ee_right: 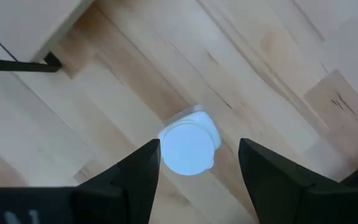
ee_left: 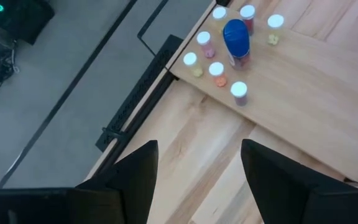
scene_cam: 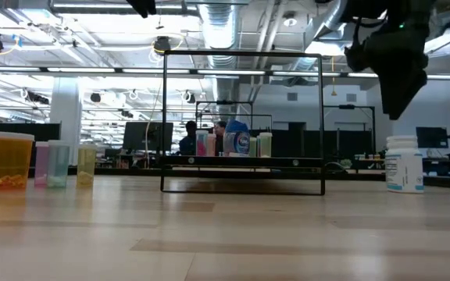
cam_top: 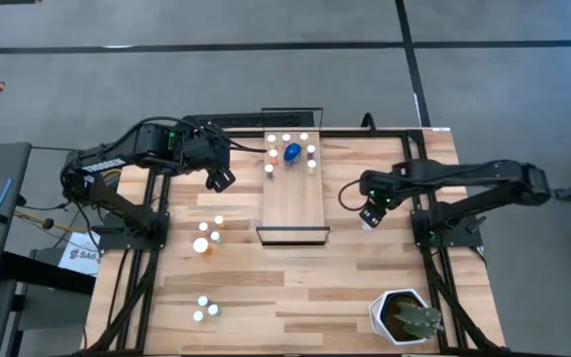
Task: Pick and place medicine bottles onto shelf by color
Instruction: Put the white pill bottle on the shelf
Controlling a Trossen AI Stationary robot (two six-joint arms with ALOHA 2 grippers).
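The shelf [cam_top: 293, 193] lies in the table's middle, with several small white-capped bottles and a bigger blue bottle [cam_top: 292, 152] standing at its far end. A white medicine bottle [scene_cam: 405, 164] stands upright on the table right of the shelf. My right gripper [ee_right: 199, 149] hangs open just above it, pointing down, with a finger on either side of the white cap [ee_right: 188, 148] and clear of it. My left gripper [cam_top: 221, 181] is open and hovers left of the shelf's far end, holding nothing.
More bottles stand on the table's left [cam_top: 206, 238] and near left [cam_top: 204, 309]; the low view shows an orange one [scene_cam: 8, 160] beside smaller ones. A white pot with a plant [cam_top: 404, 317] sits at the near right. A black wire frame [scene_cam: 243, 187] stands at each end of the shelf.
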